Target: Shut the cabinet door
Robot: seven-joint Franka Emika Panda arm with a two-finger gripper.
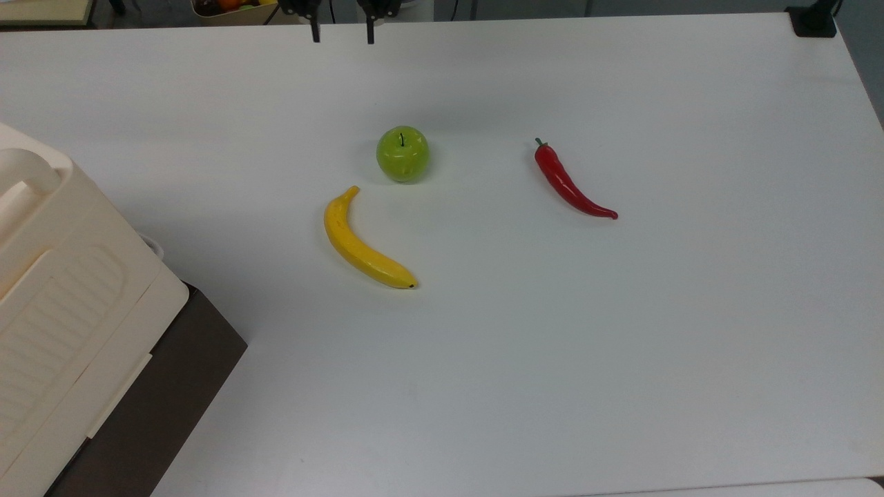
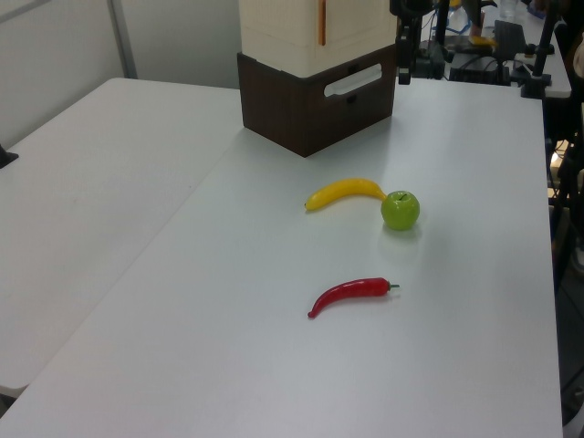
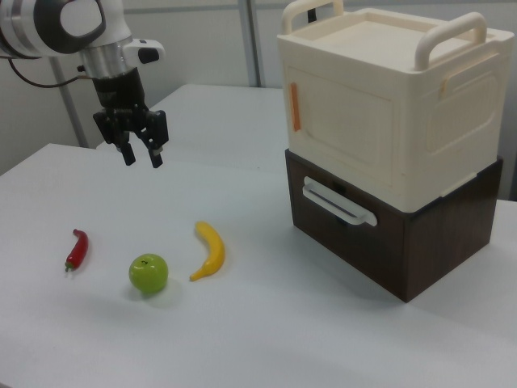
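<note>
Lower left of right view: fruit up front, cabinet at right, arm hanging behind.

Apple [image 3: 149, 273], banana [image 3: 210, 249] and pepper [image 3: 77, 248] lie on the table [image 3: 266, 339], untouched. Cabinet [image 3: 388, 105] fills right view's upper right on a brown base [image 3: 388, 242]; door [image 3: 343, 125] w/ orange tab looks flush, so closing seems done, nothing left but maybe a check push. Gripper [image 3: 142, 151] at upper left, well apart from the cabinet, fingers spread, holding and touching nothing.

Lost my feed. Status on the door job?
Gripper open, empty, hanging above table. Cabinet door looks flush with cabinet. Nothing in the way.
</note>
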